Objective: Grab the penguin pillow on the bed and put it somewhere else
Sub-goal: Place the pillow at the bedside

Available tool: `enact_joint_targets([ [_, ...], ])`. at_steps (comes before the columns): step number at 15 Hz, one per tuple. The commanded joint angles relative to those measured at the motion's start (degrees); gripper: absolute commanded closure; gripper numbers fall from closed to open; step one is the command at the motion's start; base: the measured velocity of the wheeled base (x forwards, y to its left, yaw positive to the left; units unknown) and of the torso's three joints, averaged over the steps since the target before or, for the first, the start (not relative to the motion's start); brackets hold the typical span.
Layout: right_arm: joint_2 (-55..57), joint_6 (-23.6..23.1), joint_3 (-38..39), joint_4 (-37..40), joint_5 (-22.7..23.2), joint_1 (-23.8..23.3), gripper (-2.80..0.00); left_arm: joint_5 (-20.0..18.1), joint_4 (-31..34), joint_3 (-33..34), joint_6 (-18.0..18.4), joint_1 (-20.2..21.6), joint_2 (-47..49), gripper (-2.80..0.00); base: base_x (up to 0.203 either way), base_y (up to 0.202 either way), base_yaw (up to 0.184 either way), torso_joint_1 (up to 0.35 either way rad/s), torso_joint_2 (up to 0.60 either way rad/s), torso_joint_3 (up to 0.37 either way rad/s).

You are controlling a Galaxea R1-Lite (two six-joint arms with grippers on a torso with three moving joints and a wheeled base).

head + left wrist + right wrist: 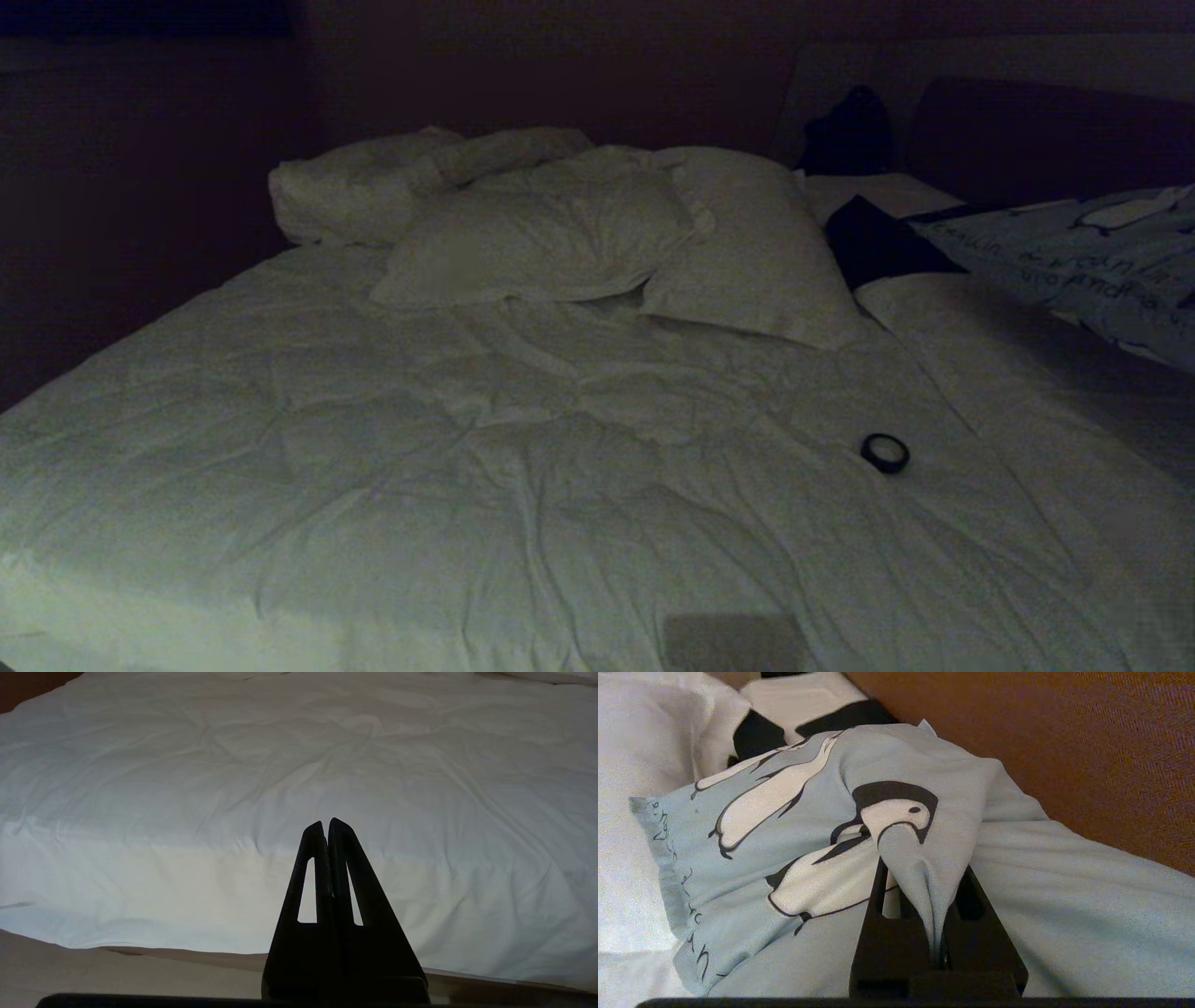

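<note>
**Penguin pillow pinched at the right edge**

Here you see the left gripper (325, 823) with fingers pressed together, empty, before the bed (467, 467). A dark ring (884, 453) lies on the duvet. Far right, your right gripper (937, 947) clamps a fold of the penguin pillow (822, 826).

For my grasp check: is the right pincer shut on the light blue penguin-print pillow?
Shut on it: the right pincer pinches a fold of the light blue penguin-print pillow.
</note>
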Motion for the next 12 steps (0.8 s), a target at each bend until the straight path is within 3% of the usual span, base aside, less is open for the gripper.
enact_joint_targets([
  [1,1.55,0.21,0.37,-2.22,0.07,0.01,0.0,0.04,-0.01,0.09,-0.02,-0.08,-0.02,0.0,0.0,0.0,0.0,0.0,0.0,0.0],
  [5,5.74,-0.28,0.21,-9.14,-0.03,0.01,0.0,0.08,-0.01,0.09,-0.02,0.0,-0.02,0.0,0.0,0.0,0.0,0.0,0.0,0.0],
  [12,5.37,-0.56,0.04,-9.47,-0.77,0.01,0.0,0.05,-0.01,0.09,-0.02,-0.07,-0.02,0.0,0.0,0.0,0.0,0.0,0.0,0.0],
])
